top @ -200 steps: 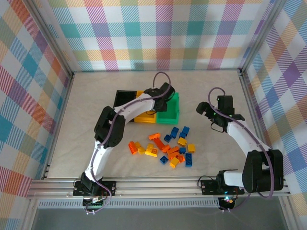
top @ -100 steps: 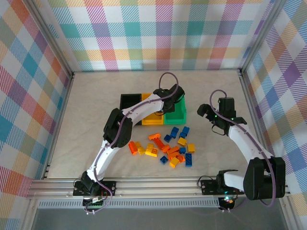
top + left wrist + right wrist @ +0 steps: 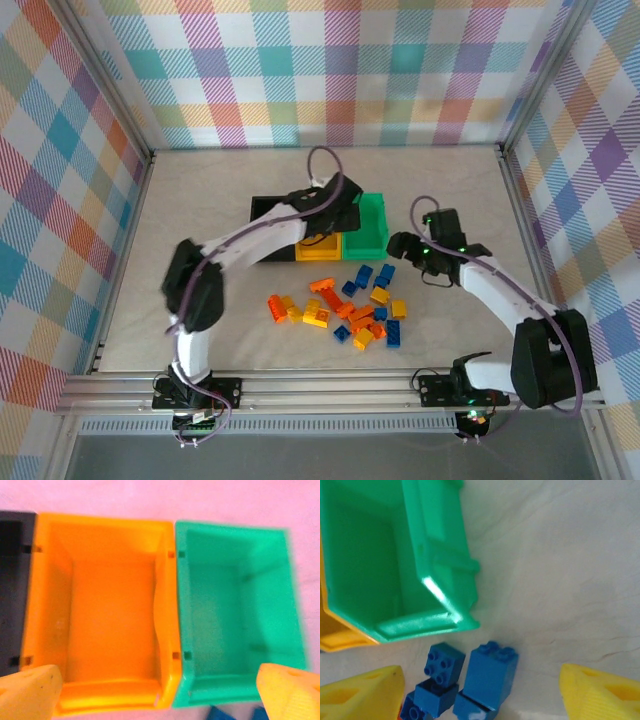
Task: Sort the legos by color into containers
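Note:
The containers stand joined in a row at mid-table: a black bin (image 3: 266,213) (image 3: 12,590), a yellow-orange bin (image 3: 318,247) (image 3: 110,615) and a green bin (image 3: 370,222) (image 3: 235,615) (image 3: 370,565). The orange and green bins look empty inside. My left gripper (image 3: 335,212) (image 3: 160,695) hovers over the shared wall of the orange and green bins, open and holding nothing. The legos (image 3: 345,310) lie scattered in front of the bins in yellow, orange and blue. My right gripper (image 3: 398,248) (image 3: 482,695) is open just right of the green bin, with its yellow fingers (image 3: 602,692) on either side of a tall blue brick (image 3: 490,675) and a small blue brick (image 3: 442,662), touching neither.
Metal frame rails (image 3: 330,385) run along the near edge, and checked walls close in the other three sides. Bare tabletop (image 3: 200,200) lies left of the bins and right of the brick pile.
My left gripper has opened and drifted left from the green bin toward the orange one. The right gripper has come left and down over the blue bricks, its fingers a little closer together.

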Robot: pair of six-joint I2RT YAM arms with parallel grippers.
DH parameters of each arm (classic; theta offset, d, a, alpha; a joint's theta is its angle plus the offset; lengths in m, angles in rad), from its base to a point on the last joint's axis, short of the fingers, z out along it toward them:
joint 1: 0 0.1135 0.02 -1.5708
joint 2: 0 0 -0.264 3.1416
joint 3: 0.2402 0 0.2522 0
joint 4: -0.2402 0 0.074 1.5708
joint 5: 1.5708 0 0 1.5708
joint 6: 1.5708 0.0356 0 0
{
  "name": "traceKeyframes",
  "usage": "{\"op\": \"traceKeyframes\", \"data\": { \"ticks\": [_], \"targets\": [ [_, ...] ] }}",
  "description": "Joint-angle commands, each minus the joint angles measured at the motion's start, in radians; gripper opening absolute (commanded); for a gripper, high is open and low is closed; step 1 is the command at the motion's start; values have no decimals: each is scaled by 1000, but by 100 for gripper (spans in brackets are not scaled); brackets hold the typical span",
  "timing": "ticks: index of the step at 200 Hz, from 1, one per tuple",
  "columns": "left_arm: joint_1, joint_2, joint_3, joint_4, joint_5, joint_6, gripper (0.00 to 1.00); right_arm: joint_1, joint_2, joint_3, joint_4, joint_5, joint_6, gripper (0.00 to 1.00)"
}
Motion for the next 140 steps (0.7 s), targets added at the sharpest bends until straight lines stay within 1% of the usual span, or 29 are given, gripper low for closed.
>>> {"op": "traceKeyframes", "data": {
  "ticks": [1, 16, 34, 64, 102, 116, 140],
  "targets": [
    [-9, -167, -177, 136, 44, -1, 100, 73, 53, -2, 7, 79, 75, 75],
    [-7, -265, -309, 167, 54, -8, 100, 125, 96, 12, 9, 138, 111, 71],
    [-8, -366, -449, 198, 69, -14, 100, 168, 148, 37, -2, 199, 136, 70],
    [-2, -522, -628, 239, 77, -40, 100, 177, 207, 45, -11, 270, 202, 63],
    [14, -656, -743, 272, 70, -51, 100, 176, 248, 67, -23, 298, 195, 62],
    [21, -681, -769, 287, 70, -56, 100, 177, 269, 76, -40, 298, 195, 59],
    [40, -693, -790, 289, 81, -66, 100, 176, 279, 66, -54, 312, 205, 51]
  ]
}}
